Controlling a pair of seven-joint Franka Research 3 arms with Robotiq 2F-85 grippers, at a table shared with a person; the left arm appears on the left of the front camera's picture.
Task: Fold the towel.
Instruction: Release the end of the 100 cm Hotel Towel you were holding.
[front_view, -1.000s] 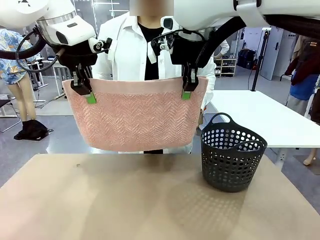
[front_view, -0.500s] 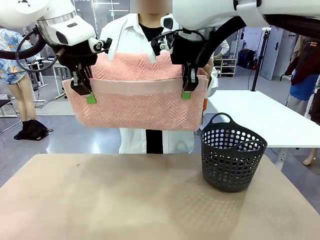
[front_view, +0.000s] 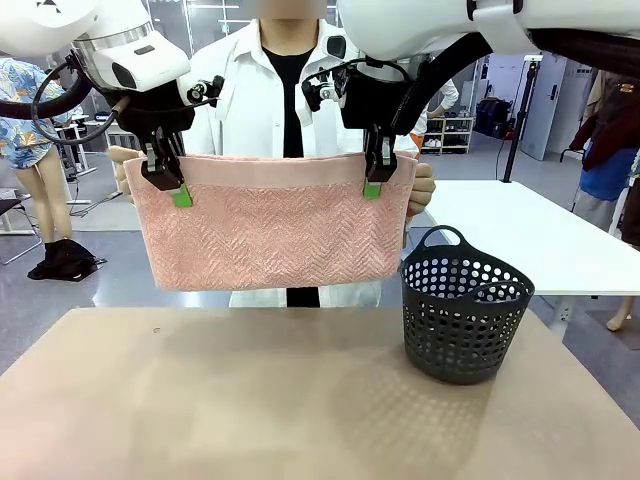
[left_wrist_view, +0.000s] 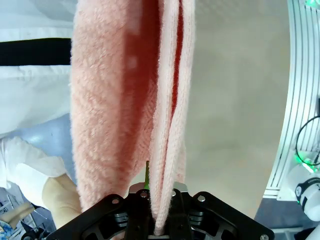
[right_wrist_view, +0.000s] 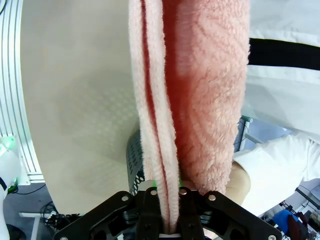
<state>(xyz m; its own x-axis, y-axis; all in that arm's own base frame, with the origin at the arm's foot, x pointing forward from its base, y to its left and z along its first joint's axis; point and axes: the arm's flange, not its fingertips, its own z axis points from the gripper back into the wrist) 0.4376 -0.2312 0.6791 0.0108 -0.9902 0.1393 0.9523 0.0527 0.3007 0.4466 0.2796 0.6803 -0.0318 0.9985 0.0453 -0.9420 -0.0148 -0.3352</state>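
The salmon-pink towel (front_view: 270, 230) hangs in the air above the table, folded over itself, its smooth band along the top edge. My left gripper (front_view: 172, 185) is shut on the towel's top left corner and my right gripper (front_view: 375, 180) is shut on its top right corner. The person behind holds the towel's back layer up with a hand (front_view: 422, 188) at each end. In the left wrist view the towel (left_wrist_view: 150, 110) runs away from my shut fingers in doubled layers. The right wrist view shows the towel (right_wrist_view: 185, 100) clamped the same way, with the person's hand (right_wrist_view: 239, 184) beside it.
A dark grey perforated basket (front_view: 463, 312) stands on the tan table (front_view: 250, 400) at the right. The person in a white shirt (front_view: 262, 100) stands right behind the towel. A white table (front_view: 540, 240) lies farther back right.
The person lifted the towel's hanging lower half up behind the held edge, then brought it level with the top edge. Both grippers have kept their place and grip.
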